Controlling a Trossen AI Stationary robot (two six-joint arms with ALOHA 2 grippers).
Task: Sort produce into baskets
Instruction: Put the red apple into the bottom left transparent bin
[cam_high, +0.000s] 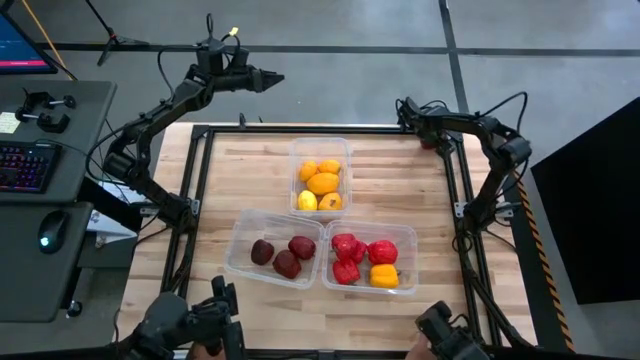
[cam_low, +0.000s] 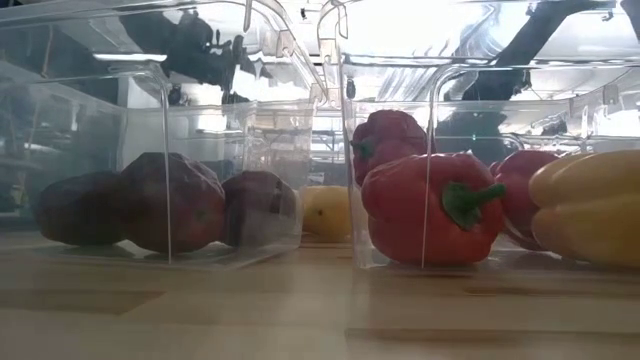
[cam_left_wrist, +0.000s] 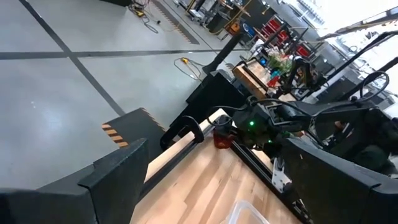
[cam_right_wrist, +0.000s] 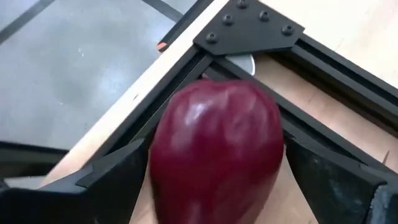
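The right gripper (cam_right_wrist: 211, 186) sits at the far right corner of the table's black frame (cam_high: 455, 160), its two dark fingers (cam_right_wrist: 112, 180) spread wide with a glossy dark red fruit (cam_right_wrist: 217, 149) filling the space between them. Whether the fingers actually press on it cannot be told, so this reads as the moment of taking hold, not yet a lift. Judging by the scene, the fruit lies tight in the frame's corner, just beside the bolted corner plate (cam_right_wrist: 249, 28). To do the grasp well, the fingers should probably close evenly on the fruit's widest part and rise straight up, clear of the frame rails, since the smooth, rounded skin could slip sideways. Measured from that same frame, three clear baskets stand inside it. One basket (cam_high: 321, 150) near the far rail holds lemons and orange citrus (cam_high: 322, 183). One basket (cam_high: 240, 235) toward the near left holds three dark maroon fruits (cam_high: 286, 264) (the likeliest home for this piece). One basket (cam_high: 405, 232) toward the near right holds red peppers (cam_high: 346, 246) and a yellow-orange one. The left gripper (cam_high: 268, 78) waits with fingers apart beyond the frame's far left corner, over the floor, holding nothing.
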